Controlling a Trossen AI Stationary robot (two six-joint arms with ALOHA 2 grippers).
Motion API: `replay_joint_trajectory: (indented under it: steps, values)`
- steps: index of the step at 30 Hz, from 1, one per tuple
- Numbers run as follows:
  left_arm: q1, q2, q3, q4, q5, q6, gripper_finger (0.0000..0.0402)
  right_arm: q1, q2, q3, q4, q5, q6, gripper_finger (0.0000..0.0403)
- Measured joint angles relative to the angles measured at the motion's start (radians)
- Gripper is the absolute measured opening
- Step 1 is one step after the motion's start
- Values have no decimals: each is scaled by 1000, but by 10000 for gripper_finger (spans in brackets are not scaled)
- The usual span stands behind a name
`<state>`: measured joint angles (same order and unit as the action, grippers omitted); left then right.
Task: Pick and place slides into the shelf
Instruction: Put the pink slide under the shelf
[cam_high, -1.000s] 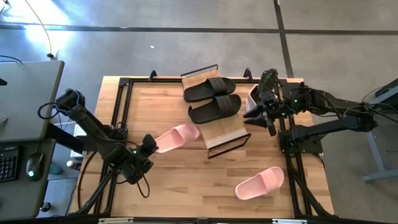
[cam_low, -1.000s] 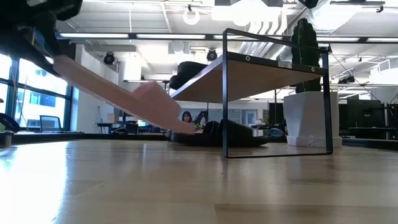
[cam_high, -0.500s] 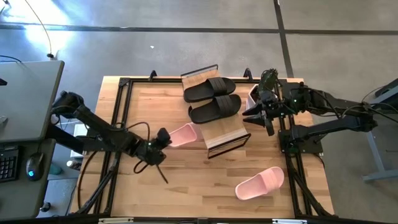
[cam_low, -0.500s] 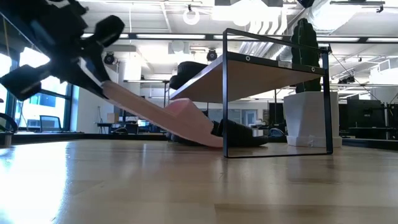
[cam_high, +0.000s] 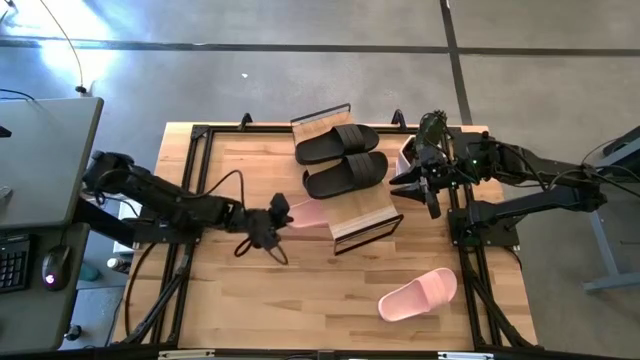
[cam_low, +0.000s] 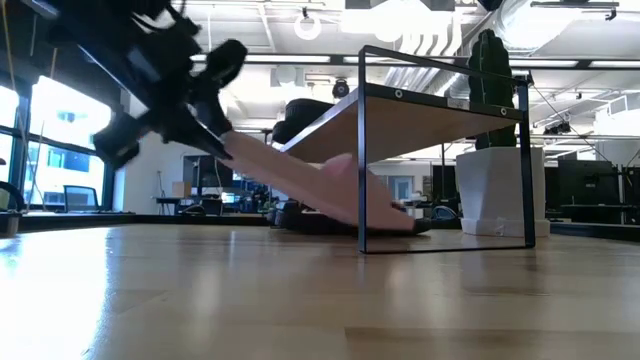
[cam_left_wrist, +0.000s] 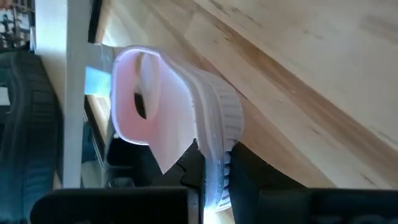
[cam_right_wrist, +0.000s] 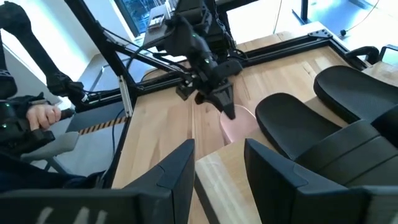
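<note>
A pink slide (cam_high: 308, 212) was clamped in the left gripper (cam_high: 278, 215) jaws, toe under the shelf (cam_high: 362, 213) — two black slides (cam_high: 345, 169) shelved, one pink slide (cam_high: 418, 294) left near the tabletop's front-right corner; right gripper (cam_high: 418, 183) open, idle.

Two matte black slides (cam_high: 340, 158) lie on the shelf (cam_high: 365, 212) of light wooden slats in a thin black frame. Two pale pink slides (cam_high: 418, 294) contrast with the honey-coloured table (cam_high: 300, 290).
</note>
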<state>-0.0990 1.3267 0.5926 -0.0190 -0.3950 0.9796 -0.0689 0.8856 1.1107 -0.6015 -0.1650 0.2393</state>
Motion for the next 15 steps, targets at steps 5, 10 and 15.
replay_joint_trajectory:
  steps: [5,10,15]
  values:
    - [69,100,1,109,58,66,29,0,6,0,0,0,-10,130]
    - [120,192,0,234,99,122,29,0,6,0,0,0,-16,130]
    - [167,269,0,349,156,175,29,0,6,0,-1,0,-23,130]
